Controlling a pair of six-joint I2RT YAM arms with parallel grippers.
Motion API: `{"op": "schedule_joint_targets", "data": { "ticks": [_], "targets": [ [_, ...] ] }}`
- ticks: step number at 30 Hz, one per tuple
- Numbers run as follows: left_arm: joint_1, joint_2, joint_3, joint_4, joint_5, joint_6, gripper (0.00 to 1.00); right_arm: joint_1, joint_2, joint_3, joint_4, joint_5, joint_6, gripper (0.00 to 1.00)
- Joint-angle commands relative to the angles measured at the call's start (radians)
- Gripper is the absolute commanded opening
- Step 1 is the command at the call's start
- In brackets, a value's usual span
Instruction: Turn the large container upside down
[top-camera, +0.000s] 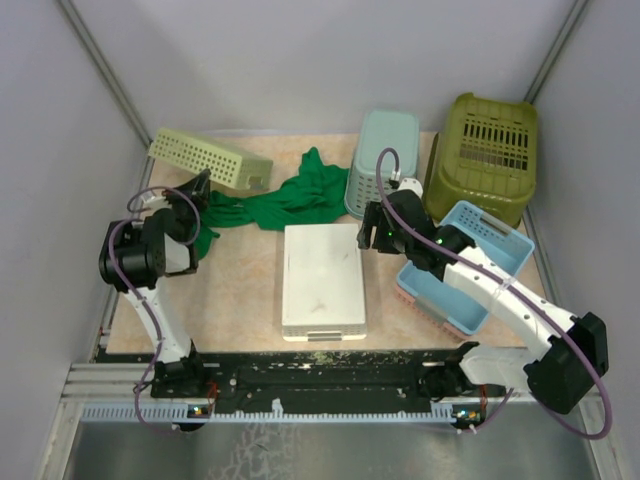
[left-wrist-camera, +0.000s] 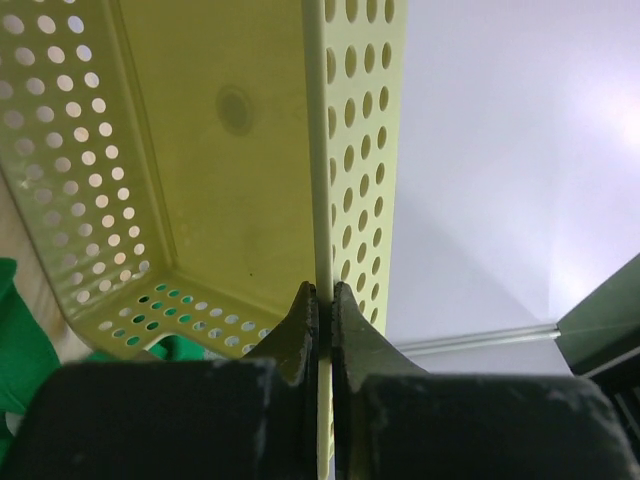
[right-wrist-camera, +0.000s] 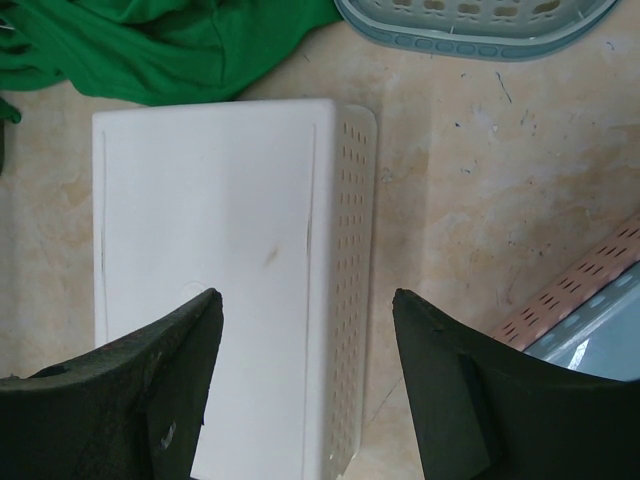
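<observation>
The large olive-green tub stands at the back right corner, and its slotted bottom faces up toward the camera. Neither gripper touches it. My left gripper is at the back left, shut on the thin perforated wall of the light-green tray. In the left wrist view the jaws pinch that wall, and the tray is held tilted off the table. My right gripper is open and empty. In the right wrist view it hovers over the right edge of the white box.
The white box lies overturned mid-table. A pale teal basket stands left of the tub. A light-blue basket rests on a pink one under my right arm. A green cloth lies at the back centre. Walls close in on three sides.
</observation>
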Motion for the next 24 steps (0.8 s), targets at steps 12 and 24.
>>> {"op": "schedule_joint_targets", "data": {
  "ticks": [12,24],
  "targets": [
    [-0.062,0.030,0.075,0.068,-0.230,0.058,0.00,-0.008,-0.036,0.006,0.023,0.024,0.012,0.69],
    [-0.108,0.109,0.050,0.114,-0.231,0.030,0.00,-0.009,-0.035,0.013,0.017,0.031,0.020,0.69]
  ]
}}
